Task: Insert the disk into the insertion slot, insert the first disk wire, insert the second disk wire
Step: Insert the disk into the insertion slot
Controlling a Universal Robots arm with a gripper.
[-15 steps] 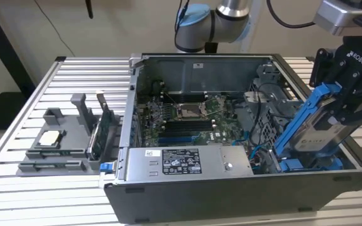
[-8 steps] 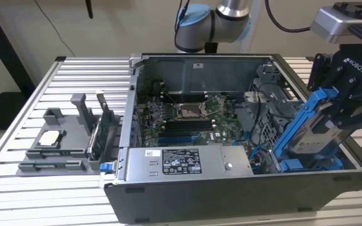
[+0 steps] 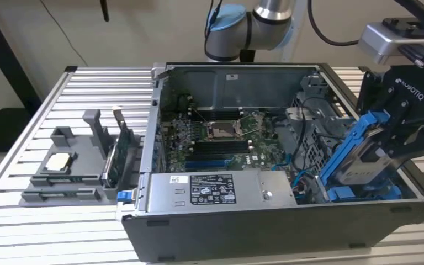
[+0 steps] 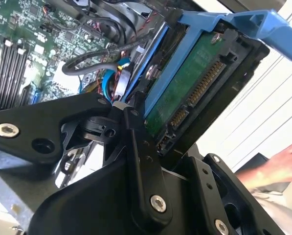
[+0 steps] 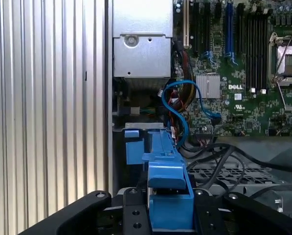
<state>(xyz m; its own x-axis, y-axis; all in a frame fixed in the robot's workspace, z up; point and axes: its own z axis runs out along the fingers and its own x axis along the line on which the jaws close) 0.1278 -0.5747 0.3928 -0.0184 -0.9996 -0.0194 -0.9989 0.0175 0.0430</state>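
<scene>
In the exterior view the disk [image 3: 361, 161], silver in its blue carrier frame, hangs tilted over the case's front corner at that view's right. My gripper [image 3: 390, 144] is shut on its upper end. The lower end dips into the insertion slot [image 3: 359, 194], a grey bay with blue fittings. In the second wrist view the disk's green circuit board [image 4: 185, 93] faces the camera. In the first wrist view the blue carrier [image 5: 168, 193] sits between my black fingers [image 5: 209, 215], above the slot's blue fitting [image 5: 135, 147]. A looped blue wire [image 5: 184, 100] and black wires [image 5: 219, 159] lie loose beside the bay.
The open computer case stands on a ribbed metal table [image 3: 50, 232]. Inside are the motherboard [image 3: 220, 138] and a grey labelled power-supply box [image 3: 212, 189]. A grey fixture with parts [image 3: 72, 165] stands at the exterior view's left. A person's hand [image 4: 278, 169] shows beyond the case.
</scene>
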